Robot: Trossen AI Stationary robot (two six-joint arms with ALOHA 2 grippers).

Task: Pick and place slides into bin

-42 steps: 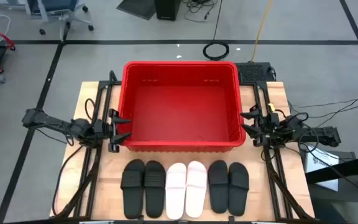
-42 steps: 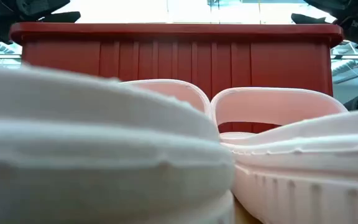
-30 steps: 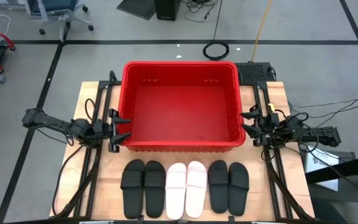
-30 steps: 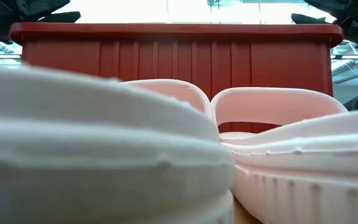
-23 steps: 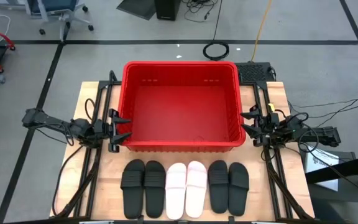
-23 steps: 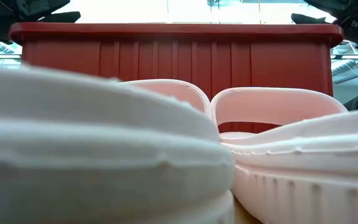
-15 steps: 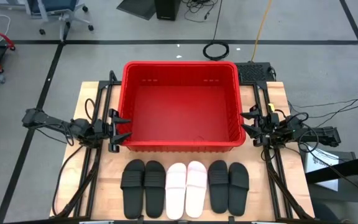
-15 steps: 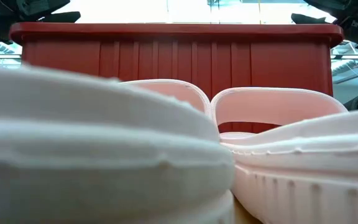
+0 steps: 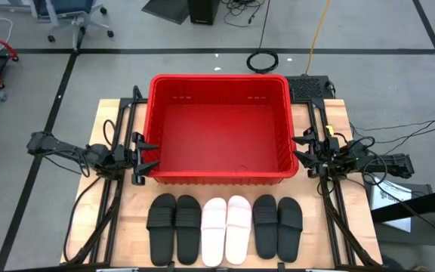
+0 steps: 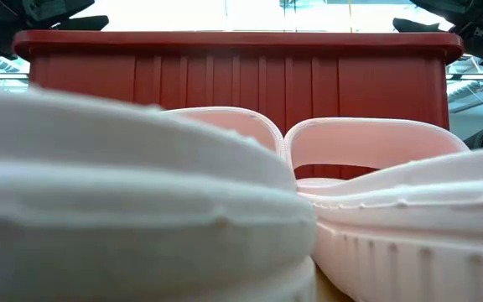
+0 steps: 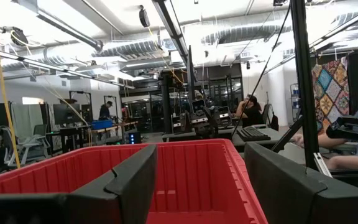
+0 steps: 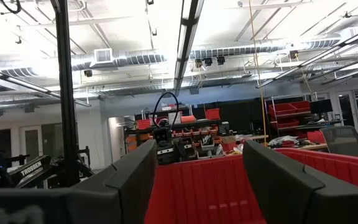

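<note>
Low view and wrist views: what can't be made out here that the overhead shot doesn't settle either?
- Low view: the pale slides fill the lower part of the frame, hiding most of the black slides and the table.
- Low view: the bin shows only its near wall; its inside is hidden.
- Wrist views: the left gripper and right gripper face the bin; no slides show.
- High view: strap detail is too small to read.

Both arms are dark, slender and jointed, trailing black cables. The left gripper (image 9: 146, 158) carries black angular fingers; the right gripper (image 9: 300, 153), at three o'clock, shows a small yellow marking.
</note>
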